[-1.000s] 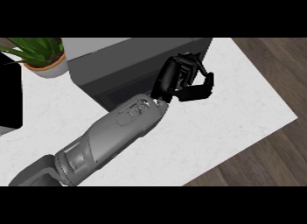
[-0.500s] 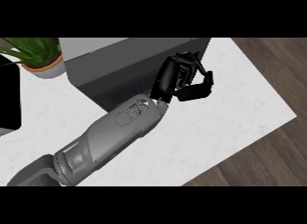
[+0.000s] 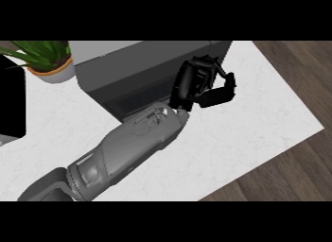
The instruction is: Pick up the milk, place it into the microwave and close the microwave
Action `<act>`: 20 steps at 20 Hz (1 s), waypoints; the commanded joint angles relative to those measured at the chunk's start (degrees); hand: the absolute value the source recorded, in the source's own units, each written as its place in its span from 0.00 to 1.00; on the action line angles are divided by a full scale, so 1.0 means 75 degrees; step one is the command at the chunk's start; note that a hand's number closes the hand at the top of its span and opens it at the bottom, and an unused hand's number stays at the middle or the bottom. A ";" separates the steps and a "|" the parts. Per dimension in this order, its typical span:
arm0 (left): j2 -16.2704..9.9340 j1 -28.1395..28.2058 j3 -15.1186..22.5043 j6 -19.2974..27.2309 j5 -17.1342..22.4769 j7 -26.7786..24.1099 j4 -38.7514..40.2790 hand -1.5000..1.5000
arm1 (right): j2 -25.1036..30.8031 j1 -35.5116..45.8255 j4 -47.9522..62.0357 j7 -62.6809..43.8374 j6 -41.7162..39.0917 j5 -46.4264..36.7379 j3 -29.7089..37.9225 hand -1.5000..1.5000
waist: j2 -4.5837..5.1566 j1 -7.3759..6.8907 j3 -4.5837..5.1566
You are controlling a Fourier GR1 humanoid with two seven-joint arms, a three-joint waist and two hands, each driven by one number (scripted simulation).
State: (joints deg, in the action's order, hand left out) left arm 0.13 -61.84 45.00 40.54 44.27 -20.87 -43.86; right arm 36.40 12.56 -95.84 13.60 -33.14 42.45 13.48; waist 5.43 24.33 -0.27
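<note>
1. Head view, for anyone following along: only one arm showed, a grey forearm (image 3: 130, 149) coming up from the lower left corner and slanting toward the upper right across the white counter (image 3: 266, 118).
2. The left hand (image 3: 200, 87) sat at the end of it. Its fingers (image 3: 205, 64) were curled over at the top and its thumb (image 3: 224, 92) was bent in toward them from the right side. So it was closed up, and I couldn't see anything inside the curl.
3. The microwave (image 3: 137, 68) was the big grey box right beside the hand, spreading out to the hand's left. The hand overlapped the box's right front corner. I honestly couldn't tell if the fingers were touching that corner or just hanging over it.
4. The microwave's dark front face (image 3: 123, 99) ran just left of the wrist, and the forearm crossed in front of part of it.
5. The milk: couldn't spot it anywhere, so no clue where it was.
6. A potted plant (image 3: 46, 61) stood well off to the hand's left, past the microwave's far corner.
7. Even further left was a black block (image 3: 4, 94) at the view's edge.
8. Wood floor (image 3: 308, 80) showed to the hand's right, beyond the counter's edge.
</note>
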 commanded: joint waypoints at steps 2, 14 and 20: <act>-0.0016 -0.0148 -0.0588 0.0428 0.0361 0.0177 0.0920 1.00 | 0.0115 0.0030 -0.0003 -0.0023 0.0053 0.0192 0.0226 0.00 | 0.0075 -0.0276 0.0020; -0.0653 0.0008 0.0174 -0.0551 0.0819 0.0151 0.1395 1.00 | 0.0486 -0.0161 -0.0099 -0.0168 0.0274 0.0464 0.0846 0.00 | 0.0111 -0.0879 0.0043; -0.0863 0.0013 0.0243 -0.0771 0.1052 -0.0079 0.1429 0.00 | 0.0485 -0.0379 -0.0219 -0.0207 0.0358 0.0586 0.1012 0.00 | 0.0098 -0.1174 0.0061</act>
State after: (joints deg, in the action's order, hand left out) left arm 0.10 -65.46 52.00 30.83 50.62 -20.80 -42.83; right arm 39.74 10.36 -96.87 12.40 -30.92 46.19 20.25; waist 5.81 18.23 -0.21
